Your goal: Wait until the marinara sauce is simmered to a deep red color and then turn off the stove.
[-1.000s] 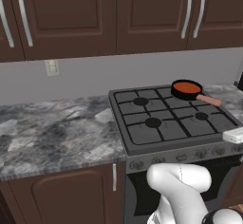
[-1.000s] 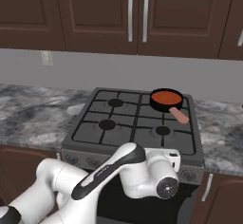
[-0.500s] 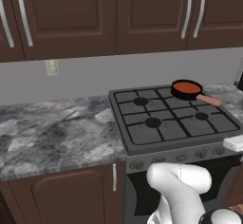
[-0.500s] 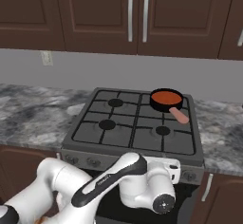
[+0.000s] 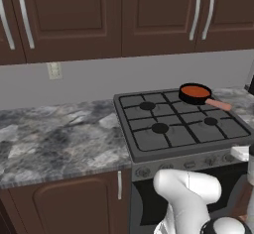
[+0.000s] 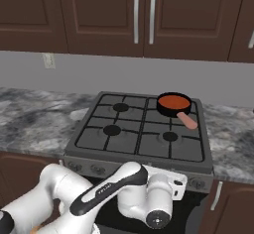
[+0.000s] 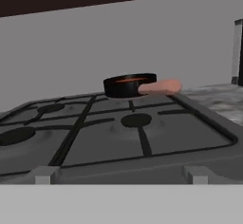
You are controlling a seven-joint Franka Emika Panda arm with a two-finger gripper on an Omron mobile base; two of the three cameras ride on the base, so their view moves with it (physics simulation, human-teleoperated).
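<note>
Gripper jaws fully spread, empty, held low at the stove (image 5: 181, 129) front while I watch colour.
Left base view: marinara sauce (image 5: 194, 91) orange-red, back right burner; right base view: knobs (image 6: 198, 183) near; hand view: aim low.

Orange-red marinara sauce (image 6: 173, 101) fills a small black pan on the stove's (image 6: 141, 134) back-right burner.

Arm (image 6: 106, 191): folded low, white links bent forward, elbow raised.
Wrist (image 6: 158, 203): held low, turned level.
Tool (image 5: 240, 153): white body at frame edge, jaws spread wide.
</note>
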